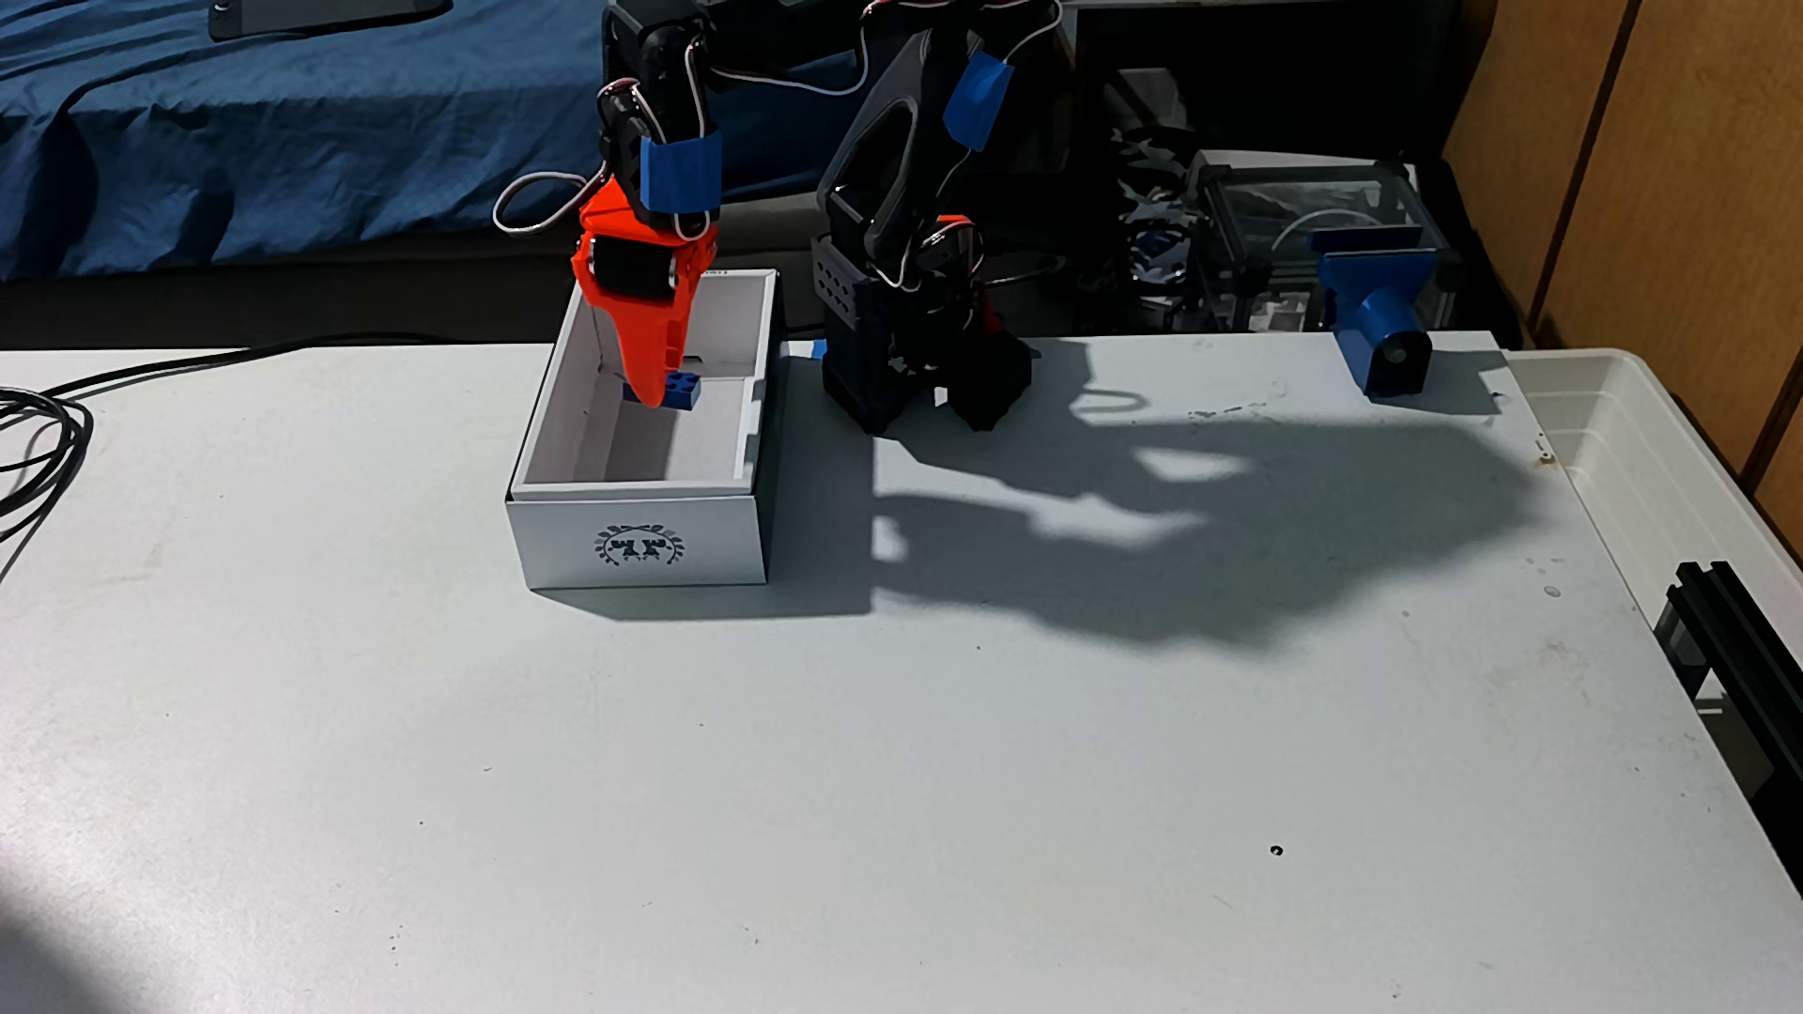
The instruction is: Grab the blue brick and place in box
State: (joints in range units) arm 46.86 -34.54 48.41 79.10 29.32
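In the fixed view, the orange gripper (656, 395) is lowered into the white box (644, 546), left of centre in the upper half of the frame, and the blue brick (681, 390) is seen pinched at its tip, the jaws closed narrowly on it. The brick is judged to hang inside the box's walls, toward the far end, though whether it already touches the floor cannot be told.

Only one end of the brick appears to be gripped, so it could be twisted or dropped early if the jaws slacken; since it is over the box interior, a fall would probably land inside. A greater risk is judged to be the inner ledge along the box's right wall, on which the brick could be caught and left tilted, or the light cardboard being nudged as the arm is lifted out.

The white table (878, 780) is scuffed and harshly lit, with a heavy shadow thrown right of the arm base (917, 370). A blue clamp-like part (1381, 312) is set at upper right, cables (39, 439) at the left edge, blue bedding (244, 136) behind
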